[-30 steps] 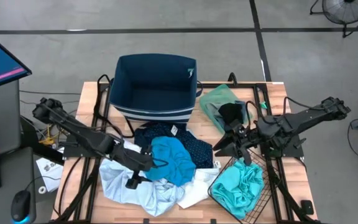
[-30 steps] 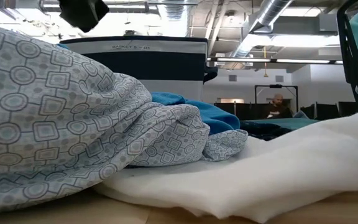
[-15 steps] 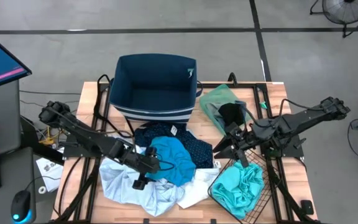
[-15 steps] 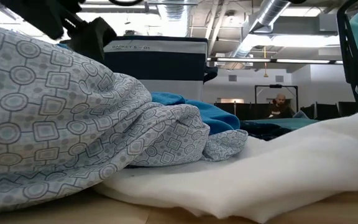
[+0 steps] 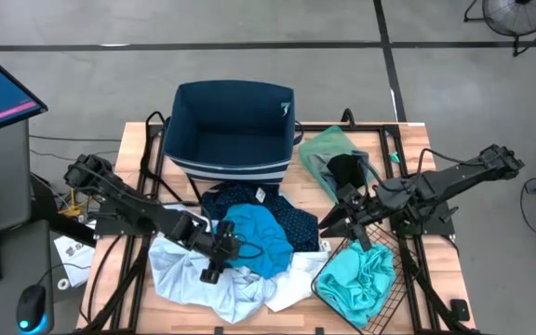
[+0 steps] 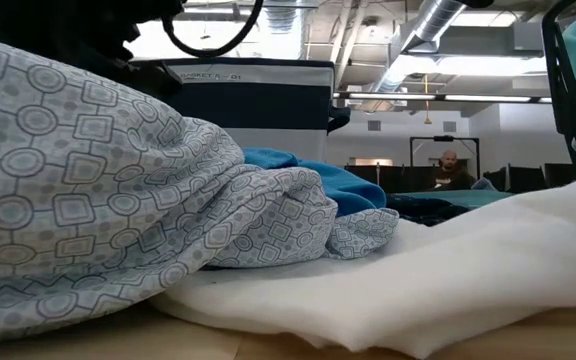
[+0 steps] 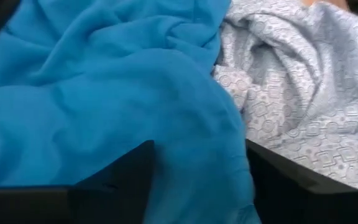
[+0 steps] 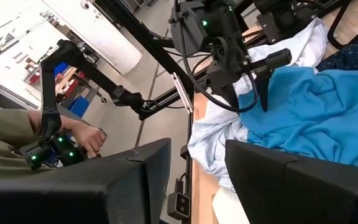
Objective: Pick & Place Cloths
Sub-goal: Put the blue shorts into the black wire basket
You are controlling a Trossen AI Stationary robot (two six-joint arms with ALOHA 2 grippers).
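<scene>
On our bench, left gripper [image 5: 225, 253] is closing its jaws over the blue cloth [image 5: 254, 237]; right gripper [image 5: 335, 221] waits, jaws apart.

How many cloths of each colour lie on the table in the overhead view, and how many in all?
Bright blue cloth: 1
Turquoise cloth: 1
Navy dotted cloth: 1
Pale patterned cloth: 1
White cloth: 1
Pale green cloth: 1
Black cloth: 1
Total: 7
</scene>
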